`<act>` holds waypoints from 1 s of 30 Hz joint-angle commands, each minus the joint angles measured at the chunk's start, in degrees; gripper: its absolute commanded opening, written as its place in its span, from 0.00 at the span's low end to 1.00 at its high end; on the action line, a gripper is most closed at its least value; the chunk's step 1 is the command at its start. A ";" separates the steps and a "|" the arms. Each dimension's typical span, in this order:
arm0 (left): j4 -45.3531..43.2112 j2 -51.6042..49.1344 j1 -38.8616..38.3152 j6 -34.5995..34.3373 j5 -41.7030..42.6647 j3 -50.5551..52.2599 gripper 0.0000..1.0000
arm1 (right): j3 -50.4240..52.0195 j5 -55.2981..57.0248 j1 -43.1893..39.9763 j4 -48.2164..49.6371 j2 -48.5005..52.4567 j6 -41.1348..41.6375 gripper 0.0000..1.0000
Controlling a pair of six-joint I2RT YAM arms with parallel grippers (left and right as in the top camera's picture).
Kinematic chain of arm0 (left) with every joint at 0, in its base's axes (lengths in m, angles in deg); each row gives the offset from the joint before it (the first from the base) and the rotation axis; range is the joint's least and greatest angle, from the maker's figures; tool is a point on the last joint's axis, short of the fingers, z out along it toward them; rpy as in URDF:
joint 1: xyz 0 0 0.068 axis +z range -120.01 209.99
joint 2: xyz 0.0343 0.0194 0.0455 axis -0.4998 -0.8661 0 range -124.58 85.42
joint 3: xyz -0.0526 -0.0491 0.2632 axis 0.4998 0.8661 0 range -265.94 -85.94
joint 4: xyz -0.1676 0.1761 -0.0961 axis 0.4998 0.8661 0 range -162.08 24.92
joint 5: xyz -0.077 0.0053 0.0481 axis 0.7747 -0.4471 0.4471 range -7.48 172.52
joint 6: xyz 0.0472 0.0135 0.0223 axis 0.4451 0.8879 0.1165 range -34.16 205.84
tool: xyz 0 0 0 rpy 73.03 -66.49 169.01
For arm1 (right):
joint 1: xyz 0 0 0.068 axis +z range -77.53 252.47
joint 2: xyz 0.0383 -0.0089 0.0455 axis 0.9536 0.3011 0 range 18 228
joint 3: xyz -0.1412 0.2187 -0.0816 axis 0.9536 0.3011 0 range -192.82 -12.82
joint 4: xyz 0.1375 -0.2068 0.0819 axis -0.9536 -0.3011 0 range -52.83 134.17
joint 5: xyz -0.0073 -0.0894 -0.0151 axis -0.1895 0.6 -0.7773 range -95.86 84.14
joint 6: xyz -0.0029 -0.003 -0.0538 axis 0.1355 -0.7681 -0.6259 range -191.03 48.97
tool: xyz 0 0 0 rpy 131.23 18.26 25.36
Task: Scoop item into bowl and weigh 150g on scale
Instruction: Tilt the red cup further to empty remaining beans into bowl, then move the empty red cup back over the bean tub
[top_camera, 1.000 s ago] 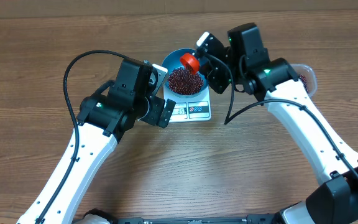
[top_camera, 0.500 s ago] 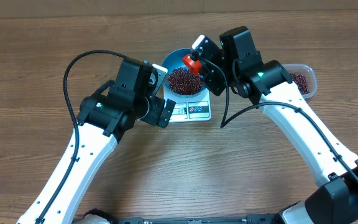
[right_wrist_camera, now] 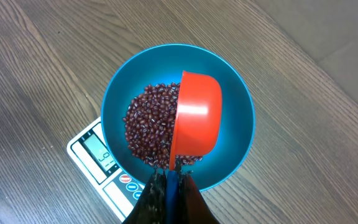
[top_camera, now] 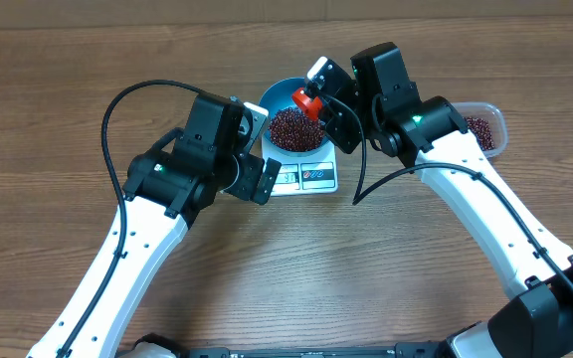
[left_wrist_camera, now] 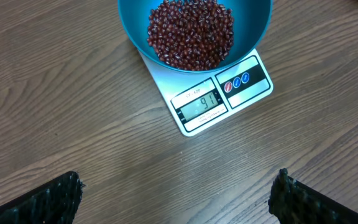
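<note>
1. My right claw [right_wrist_camera: 169, 182] is clamped tight on the handle of a red scoop [right_wrist_camera: 194, 118], which is tipped on its side above the blue bowl [right_wrist_camera: 238, 134].
2. The beans [left_wrist_camera: 190, 31] lie heaped inside the bowl, which sits on the scale [left_wrist_camera: 253, 84] and covers its back edge.
3. My left claw [left_wrist_camera: 179, 204] hangs spread wide over the table [left_wrist_camera: 73, 124], just off the scale's left edge, holding nothing.
4. A clear tub [top_camera: 487, 127] with more beans sits nearer the table's right edge.

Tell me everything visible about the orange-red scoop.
The scoop is a round orange-red cup, smooth and glossy like plastic. It is tipped on its side over the blue bowl, domed back up, mouth toward the beans. The right hand is shut on its handle end. Whether its rim touches the beans is unclear.
</note>
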 commanded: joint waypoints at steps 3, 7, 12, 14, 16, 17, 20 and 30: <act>-0.09 -0.46 -0.04 1.09 -0.20 -0.76 1.00 | -0.39 -0.83 0.52 0.20 -3.06 1.81 0.04; -0.09 -0.46 -0.04 1.09 -0.20 -0.76 0.99 | -0.39 0.39 0.52 -0.72 -3.15 1.68 0.03; -0.09 -0.46 -0.04 1.09 -0.20 -0.76 0.99 | -0.39 -5.40 0.90 -1.22 -3.15 -1.27 0.04; -0.09 -0.46 -0.04 1.09 -0.20 -0.76 0.99 | -0.39 -4.57 1.51 -3.32 -3.15 -5.31 0.04; -0.09 -0.46 -0.04 1.09 -0.20 -0.76 0.99 | -0.39 0.92 1.70 -2.58 -3.15 -1.86 0.03; -0.09 -0.46 -0.04 1.07 -0.20 -0.76 0.99 | -0.39 3.37 1.68 -1.73 -3.15 0.66 0.04; -0.09 -0.46 -0.04 1.09 -0.20 -0.76 0.99 | -0.39 4.59 1.68 -0.74 -3.15 2.58 0.03; -0.09 -0.46 -0.04 1.09 -0.20 -0.76 0.99 | -0.42 11.50 -1.09 3.17 -6.25 13.55 0.04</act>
